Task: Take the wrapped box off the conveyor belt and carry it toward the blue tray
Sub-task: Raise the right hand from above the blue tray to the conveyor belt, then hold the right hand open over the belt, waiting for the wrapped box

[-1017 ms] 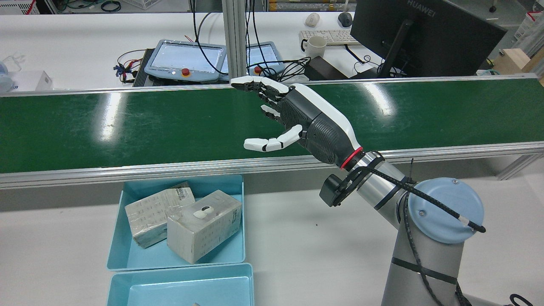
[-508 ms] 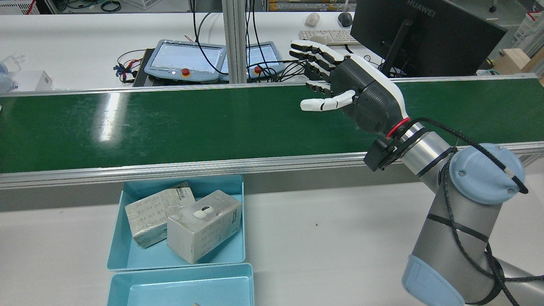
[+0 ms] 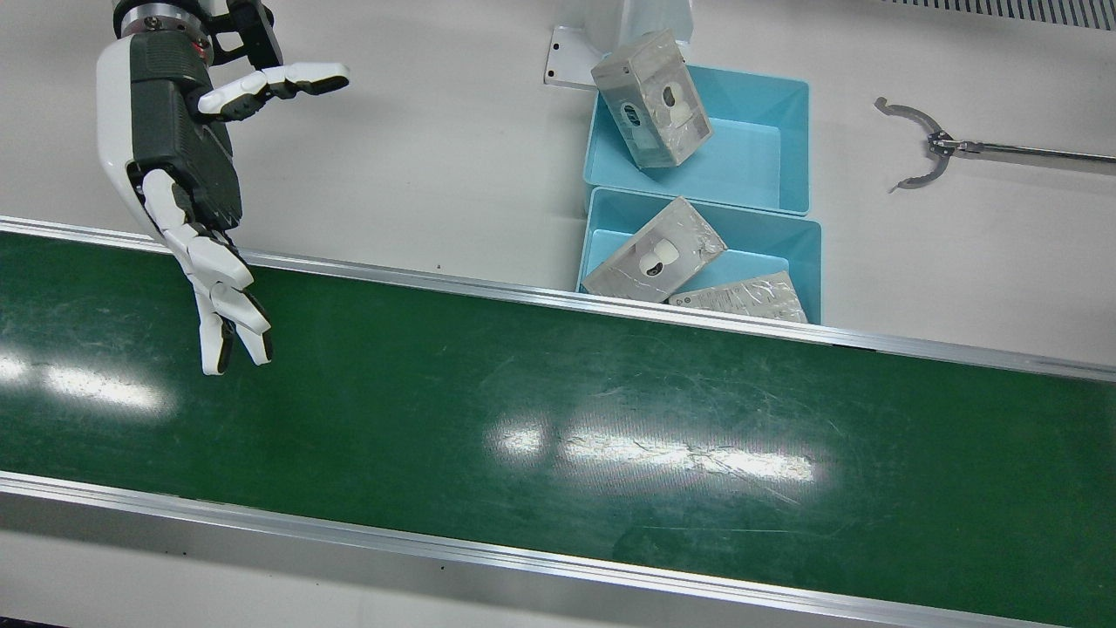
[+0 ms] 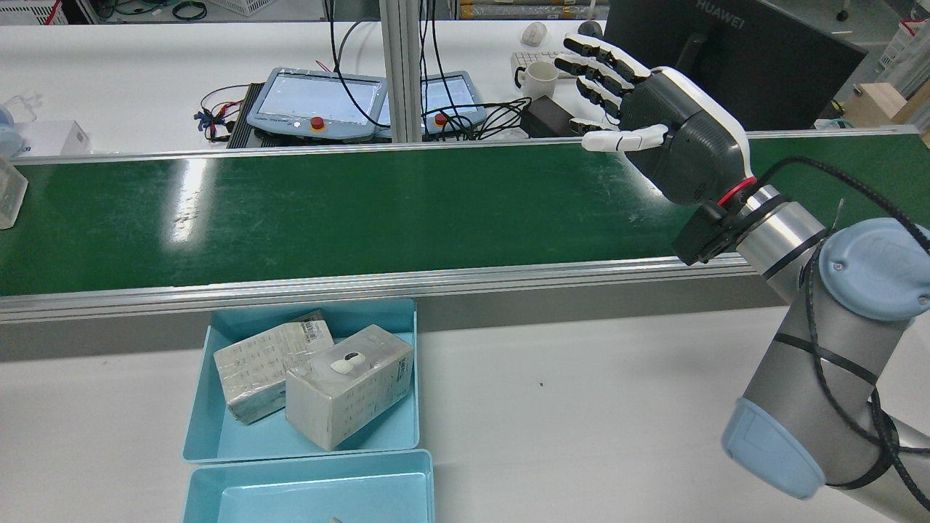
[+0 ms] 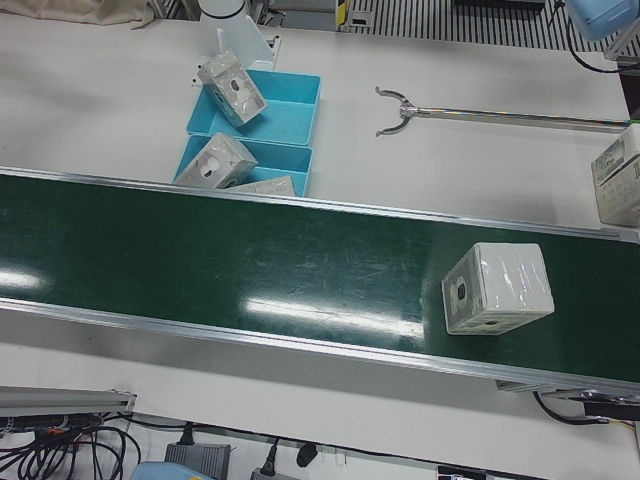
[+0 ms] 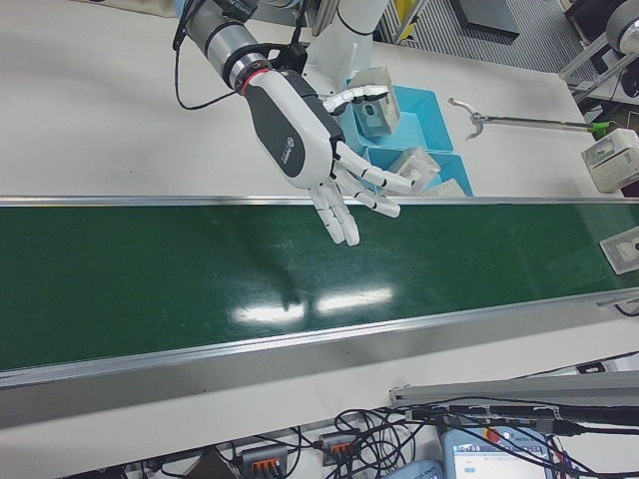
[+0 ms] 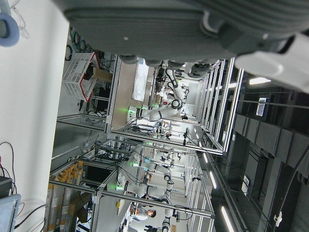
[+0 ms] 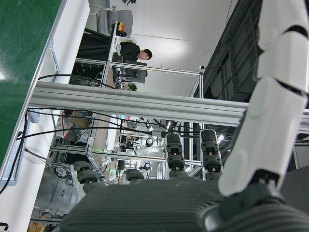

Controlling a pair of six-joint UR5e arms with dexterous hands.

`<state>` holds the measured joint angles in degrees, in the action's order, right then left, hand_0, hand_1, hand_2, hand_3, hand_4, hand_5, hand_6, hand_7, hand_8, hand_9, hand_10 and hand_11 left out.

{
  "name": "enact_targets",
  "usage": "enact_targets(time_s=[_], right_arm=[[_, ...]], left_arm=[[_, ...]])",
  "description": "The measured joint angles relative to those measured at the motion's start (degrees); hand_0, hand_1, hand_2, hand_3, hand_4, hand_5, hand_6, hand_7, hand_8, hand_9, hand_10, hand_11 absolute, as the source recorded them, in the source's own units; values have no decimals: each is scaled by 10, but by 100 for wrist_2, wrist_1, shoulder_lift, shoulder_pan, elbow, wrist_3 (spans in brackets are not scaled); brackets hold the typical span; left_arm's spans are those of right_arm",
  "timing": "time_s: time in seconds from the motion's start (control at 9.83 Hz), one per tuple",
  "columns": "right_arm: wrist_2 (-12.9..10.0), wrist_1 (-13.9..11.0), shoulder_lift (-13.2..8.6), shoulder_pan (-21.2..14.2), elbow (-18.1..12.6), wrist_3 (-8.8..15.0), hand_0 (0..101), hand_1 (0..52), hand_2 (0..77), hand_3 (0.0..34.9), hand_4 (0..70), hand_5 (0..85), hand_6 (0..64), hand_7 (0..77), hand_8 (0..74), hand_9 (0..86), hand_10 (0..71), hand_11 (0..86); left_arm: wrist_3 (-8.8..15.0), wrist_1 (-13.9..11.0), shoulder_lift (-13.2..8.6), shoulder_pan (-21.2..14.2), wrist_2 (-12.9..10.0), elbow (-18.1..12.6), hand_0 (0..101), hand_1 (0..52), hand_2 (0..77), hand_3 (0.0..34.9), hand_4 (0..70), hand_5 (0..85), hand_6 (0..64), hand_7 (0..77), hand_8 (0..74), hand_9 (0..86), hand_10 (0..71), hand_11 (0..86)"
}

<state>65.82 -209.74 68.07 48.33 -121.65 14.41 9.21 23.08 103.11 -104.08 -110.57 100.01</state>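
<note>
A wrapped box (image 5: pixel 498 288) lies on the green conveyor belt (image 5: pixel 250 270) toward its right end in the left-front view. In the rear view only its corner shows at the belt's far left edge (image 4: pixel 10 193). My right hand (image 4: pixel 672 134) is open and empty, held above the right part of the belt (image 4: pixel 363 211), far from the box. It also shows in the front view (image 3: pixel 174 148) and the right-front view (image 6: pixel 300 130). The blue tray (image 4: pixel 207 428) holds two wrapped boxes. My left hand (image 7: pixel 169 24) shows its palm; its fingertips and thumb are in view.
A second blue tray (image 3: pixel 758 139) with one box (image 3: pixel 652 96) stands beside the first. A metal grabber tool (image 3: pixel 924 153) lies on the white table. Another wrapped box (image 5: pixel 620 180) stands on the table beyond the belt. Monitor and pendants stand behind the belt.
My right hand has swung right and upward along the belt, staying open. A wrapped box's corner has come into view at the belt's far left edge.
</note>
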Motion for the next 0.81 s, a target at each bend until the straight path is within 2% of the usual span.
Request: enact_targets(time_s=[0.31, 0.81], right_arm=[[17, -4, 105, -71, -14, -171, 407, 98, 142, 301, 93, 158, 0, 147, 0, 16, 44, 76], [11, -5, 86, 21, -16, -190, 407, 93, 164, 301, 109, 175, 0, 147, 0, 16, 44, 76]], left_arm=[[0, 0, 0, 0, 0, 0, 0, 0, 11, 0, 0, 5, 0, 5, 5, 5, 5, 0], [0, 0, 0, 0, 0, 0, 0, 0, 11, 0, 0, 5, 0, 5, 5, 0, 5, 0]])
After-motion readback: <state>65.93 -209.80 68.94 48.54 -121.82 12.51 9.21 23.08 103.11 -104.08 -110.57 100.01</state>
